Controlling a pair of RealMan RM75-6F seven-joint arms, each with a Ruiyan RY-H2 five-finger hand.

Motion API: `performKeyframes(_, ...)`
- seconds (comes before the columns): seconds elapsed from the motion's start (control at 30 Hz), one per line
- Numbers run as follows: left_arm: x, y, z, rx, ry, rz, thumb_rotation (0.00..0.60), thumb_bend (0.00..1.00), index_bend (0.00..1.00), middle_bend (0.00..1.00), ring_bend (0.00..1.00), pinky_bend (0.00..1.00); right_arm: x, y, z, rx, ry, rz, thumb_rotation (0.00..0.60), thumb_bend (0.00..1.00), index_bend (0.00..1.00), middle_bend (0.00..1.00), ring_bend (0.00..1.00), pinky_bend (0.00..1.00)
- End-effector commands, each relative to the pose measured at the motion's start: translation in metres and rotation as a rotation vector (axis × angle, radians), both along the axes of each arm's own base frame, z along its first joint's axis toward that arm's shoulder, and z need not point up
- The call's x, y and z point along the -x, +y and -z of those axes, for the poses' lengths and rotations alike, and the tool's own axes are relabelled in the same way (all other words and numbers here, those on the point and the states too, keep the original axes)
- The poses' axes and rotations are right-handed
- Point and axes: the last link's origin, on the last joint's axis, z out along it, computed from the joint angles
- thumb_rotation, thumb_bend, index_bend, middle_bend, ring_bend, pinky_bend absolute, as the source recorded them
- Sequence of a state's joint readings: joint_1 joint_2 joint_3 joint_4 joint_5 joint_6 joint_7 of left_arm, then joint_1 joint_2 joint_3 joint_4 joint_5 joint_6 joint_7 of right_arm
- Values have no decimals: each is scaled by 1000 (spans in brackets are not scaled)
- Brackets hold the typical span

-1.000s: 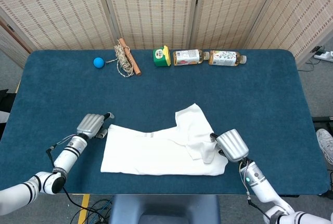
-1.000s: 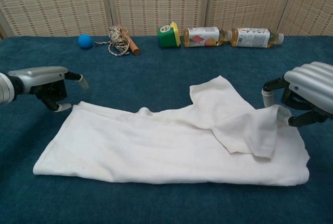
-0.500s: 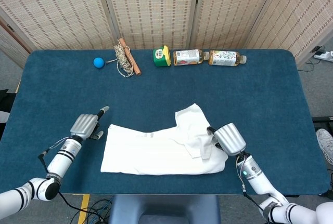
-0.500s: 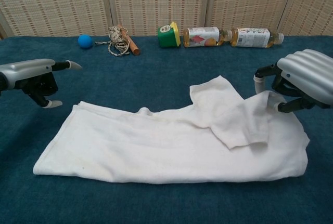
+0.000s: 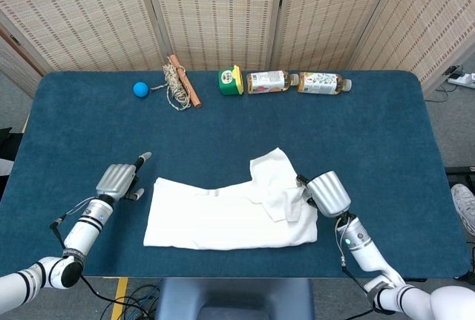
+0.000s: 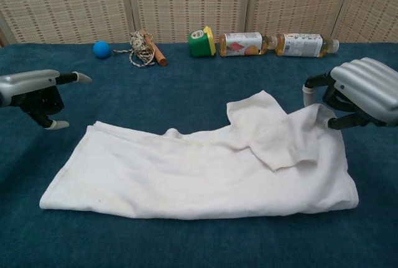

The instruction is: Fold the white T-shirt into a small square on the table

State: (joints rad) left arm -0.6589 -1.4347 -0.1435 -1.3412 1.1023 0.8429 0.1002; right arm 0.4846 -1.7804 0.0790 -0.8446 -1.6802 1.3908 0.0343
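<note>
The white T-shirt [image 5: 223, 214] lies flat and wide near the table's front edge, with a sleeve flap folded over its right part [image 6: 280, 140]. My right hand [image 5: 327, 192] is at the shirt's right end and pinches a raised bit of that cloth [image 6: 320, 114] between thumb and fingers. In the chest view that right hand [image 6: 364, 91] is lifted slightly off the table. My left hand [image 5: 117, 180] hovers just left of the shirt's far left corner, apart from the cloth. Its fingers [image 6: 68, 78] are spread and hold nothing.
Along the back edge lie a blue ball [image 5: 140, 88], a rope bundle with a wooden stick [image 5: 179, 84], a green and yellow container [image 5: 231, 81] and two bottles on their sides [image 5: 269, 81] [image 5: 321, 82]. Blue cloth covers the table [image 5: 371, 134].
My right hand has pulled the shirt's right end inward and up, so the right edge sits further left. My left hand has drawn back to the left, away from the shirt corner.
</note>
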Motion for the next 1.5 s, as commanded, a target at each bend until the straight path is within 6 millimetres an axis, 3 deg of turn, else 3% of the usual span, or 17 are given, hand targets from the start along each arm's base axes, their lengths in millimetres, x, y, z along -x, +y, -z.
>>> performKeyframes(0.03, 0, 0, -1, -4, -3, -2, 600, 364, 0, 926, 847, 1000, -1, -10, 6, 2, -8, 24, 600, 657, 723, 996, 1000, 1000)
performKeyframes(0.4, 7, -2, -1, -4, -12, -26, 600, 364, 0, 925, 847, 1000, -1, -29, 22, -14, 5, 90, 600, 652, 723, 996, 1000, 1000)
performKeyframes(0.53, 10, -2, -2, -9, -16, -36, 600, 364, 0, 925, 847, 1000, 0, -33, 28, -34, -2, 137, 600, 608, 714, 992, 1000, 1000)
performKeyframes(0.63, 11, -2, -3, -14, -21, -39, 600, 364, 0, 925, 847, 1000, -2, -38, 31, -42, -9, 180, 600, 498, 581, 982, 1000, 1000)
performKeyframes(0.8, 12, -1, -6, -24, -25, -40, 600, 362, 0, 925, 847, 1000, -5, -44, 30, -59, -35, 252, 600, 145, 214, 961, 1000, 1000)
performKeyframes(0.87, 13, -1, -8, -30, -27, -42, 600, 362, 0, 925, 847, 1000, -6, -47, 27, -62, -36, 279, 600, 67, 121, 953, 1000, 1000)
performKeyframes(0.97, 14, -1, -9, -34, -29, -45, 600, 361, 0, 925, 847, 1000, -7, -49, 23, -68, -41, 309, 600, 26, 57, 945, 1000, 1000)
performKeyframes(1.13, 13, -1, -12, -42, -35, -43, 600, 361, 0, 925, 847, 1000, -14, -44, 12, -74, -65, 278, 600, 31, 40, 943, 1000, 1000)
performKeyframes(1.5, 13, -2, -21, -54, -50, -45, 600, 361, 0, 925, 847, 1000, -10, -4, -22, -154, 100, 86, 600, 206, 130, 943, 1000, 1000)
